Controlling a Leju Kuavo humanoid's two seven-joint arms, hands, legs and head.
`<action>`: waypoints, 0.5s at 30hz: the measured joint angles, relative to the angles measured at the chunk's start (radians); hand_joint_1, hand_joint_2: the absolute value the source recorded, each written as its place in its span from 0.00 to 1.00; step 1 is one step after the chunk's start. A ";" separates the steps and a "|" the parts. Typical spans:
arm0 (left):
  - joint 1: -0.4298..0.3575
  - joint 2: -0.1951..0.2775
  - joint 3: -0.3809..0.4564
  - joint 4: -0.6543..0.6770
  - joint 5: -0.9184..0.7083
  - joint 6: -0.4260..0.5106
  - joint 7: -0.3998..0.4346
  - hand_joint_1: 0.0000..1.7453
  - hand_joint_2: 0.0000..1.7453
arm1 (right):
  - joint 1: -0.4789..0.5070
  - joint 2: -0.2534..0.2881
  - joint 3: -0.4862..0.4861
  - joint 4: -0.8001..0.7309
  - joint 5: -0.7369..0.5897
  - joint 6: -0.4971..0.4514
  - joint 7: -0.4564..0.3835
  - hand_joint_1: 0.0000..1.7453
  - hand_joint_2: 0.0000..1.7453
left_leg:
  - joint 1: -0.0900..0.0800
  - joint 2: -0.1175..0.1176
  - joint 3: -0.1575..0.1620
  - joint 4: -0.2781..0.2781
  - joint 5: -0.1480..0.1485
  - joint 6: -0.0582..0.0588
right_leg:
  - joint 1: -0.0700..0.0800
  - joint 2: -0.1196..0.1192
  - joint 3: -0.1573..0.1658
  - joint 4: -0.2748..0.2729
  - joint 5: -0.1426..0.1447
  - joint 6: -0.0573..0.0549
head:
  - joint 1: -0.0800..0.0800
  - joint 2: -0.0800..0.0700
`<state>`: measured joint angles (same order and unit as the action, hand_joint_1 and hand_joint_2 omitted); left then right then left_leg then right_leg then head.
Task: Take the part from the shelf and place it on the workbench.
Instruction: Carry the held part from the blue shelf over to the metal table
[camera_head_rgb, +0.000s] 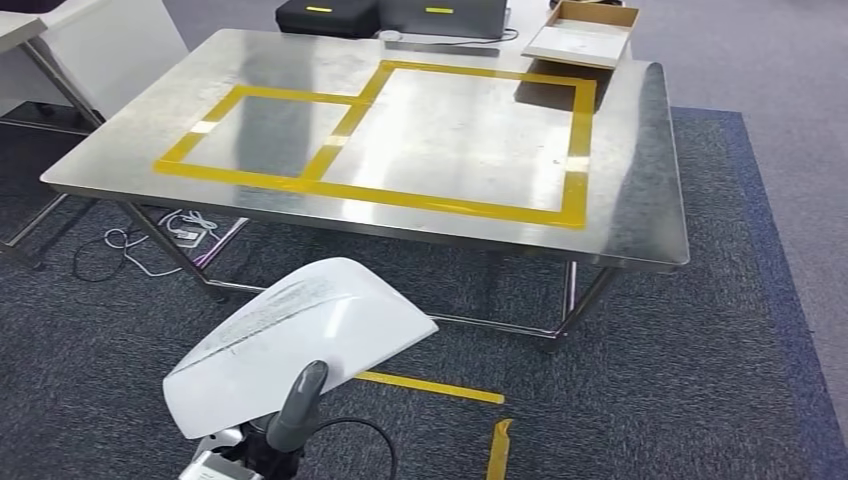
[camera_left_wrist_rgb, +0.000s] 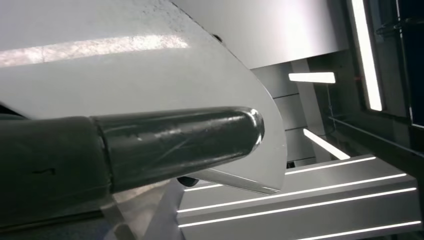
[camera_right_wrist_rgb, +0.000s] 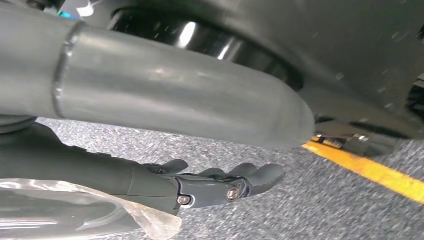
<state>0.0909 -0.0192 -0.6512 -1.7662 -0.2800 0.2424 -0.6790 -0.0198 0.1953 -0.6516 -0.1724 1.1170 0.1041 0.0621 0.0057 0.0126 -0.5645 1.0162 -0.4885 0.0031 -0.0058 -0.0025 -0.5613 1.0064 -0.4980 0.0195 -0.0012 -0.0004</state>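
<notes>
A white curved panel, the part (camera_head_rgb: 300, 335), hangs low at the front left, above the carpet and short of the workbench. My left hand (camera_head_rgb: 292, 408) grips it from below, its dark thumb lying across the part's near edge. In the left wrist view the thumb (camera_left_wrist_rgb: 175, 140) presses on the part's pale surface (camera_left_wrist_rgb: 125, 60). The steel workbench (camera_head_rgb: 640, 170) stands ahead, marked with two yellow tape rectangles (camera_head_rgb: 450, 140). My right hand (camera_right_wrist_rgb: 215, 182) hangs over the carpet with its fingers stretched out, holding nothing.
Two black cases (camera_head_rgb: 330, 15) and a shallow cardboard box (camera_head_rgb: 585, 32) sit at the workbench's far edge. Cables (camera_head_rgb: 160, 240) lie on the floor under its left end. Yellow tape strips (camera_head_rgb: 440, 388) mark the carpet near me. Another table (camera_head_rgb: 30, 40) stands far left.
</notes>
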 joint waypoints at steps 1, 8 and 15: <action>0.000 0.000 0.000 0.000 0.000 0.000 0.000 1.00 0.00 | 0.001 0.000 0.000 0.000 0.000 0.000 0.000 0.00 0.00 | 0.001 0.000 -0.001 0.006 -0.005 -0.005 | -0.001 0.001 0.002 -0.002 0.001 -0.006 | 0.000 0.000; 0.000 0.004 0.000 0.000 0.000 0.001 0.000 1.00 0.00 | 0.002 0.000 -0.001 0.000 0.000 0.000 -0.001 0.00 0.00 | 0.004 -0.005 -0.128 0.271 -0.099 -0.018 | 0.000 0.006 0.018 -0.007 -0.005 -0.029 | -0.006 0.000; -0.002 0.002 0.000 0.000 0.001 0.002 0.000 1.00 0.00 | 0.001 0.000 -0.001 0.000 0.001 0.000 -0.001 0.00 0.00 | -0.003 -0.012 -0.017 0.002 0.011 0.015 | 0.005 0.015 0.030 -0.001 -0.017 -0.001 | -0.005 0.000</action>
<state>0.0887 -0.0170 -0.6509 -1.7666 -0.2794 0.2441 -0.6792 -0.0193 0.1953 -0.6525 -0.1724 1.1177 0.1040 0.0615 0.0023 0.0004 -0.5819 1.0182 -0.4779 0.0182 -0.0007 0.0124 -0.5313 1.0054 -0.5152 0.0180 -0.0061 -0.0003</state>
